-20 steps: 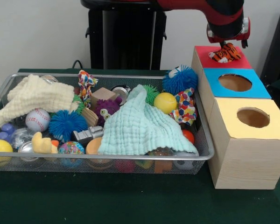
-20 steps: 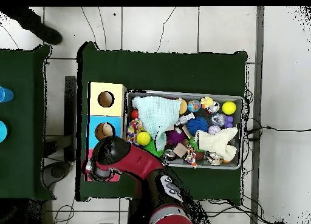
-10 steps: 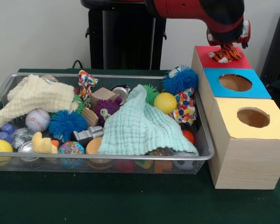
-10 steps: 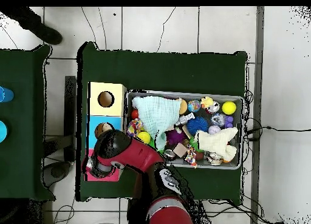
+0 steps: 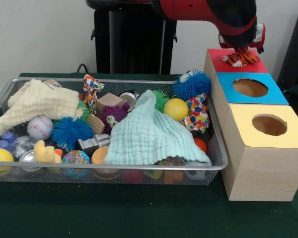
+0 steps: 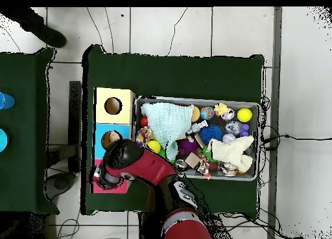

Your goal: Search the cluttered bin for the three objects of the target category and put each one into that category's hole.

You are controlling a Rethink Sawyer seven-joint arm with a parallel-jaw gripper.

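**A:** How far are we with the sorting?

**B:** I have the gripper [image 5: 237, 49] above the red box [image 5: 253, 66], and a tiger-striped soft toy [image 5: 240, 57] sits on the red top, where I judge the hole to be. I see no open hole in the red face; the toy covers that spot. So I think this piece is at its hole but not yet fully inside.

**A:** Are the jaws holding it?

**B:** I cannot tell. The wrist hides them in both views.

**A:** What is left?

**B:** The wire bin [image 5: 216, 166] is full. From the bin's middle, the mint cloth [image 5: 149, 134] lies at about four o'clock in the front view, the cream cloth [image 5: 37, 101] at ten o'clock, and a patterned soft toy [image 5: 197, 113] at three o'clock, near the boxes. I suppose that one is of the same category. How many went in already, I cannot say. The blue box [image 5: 251, 88] and the yellow box [image 5: 269, 125] show open holes.

**A:** Any writing or labels?

**B:** None that I can read.
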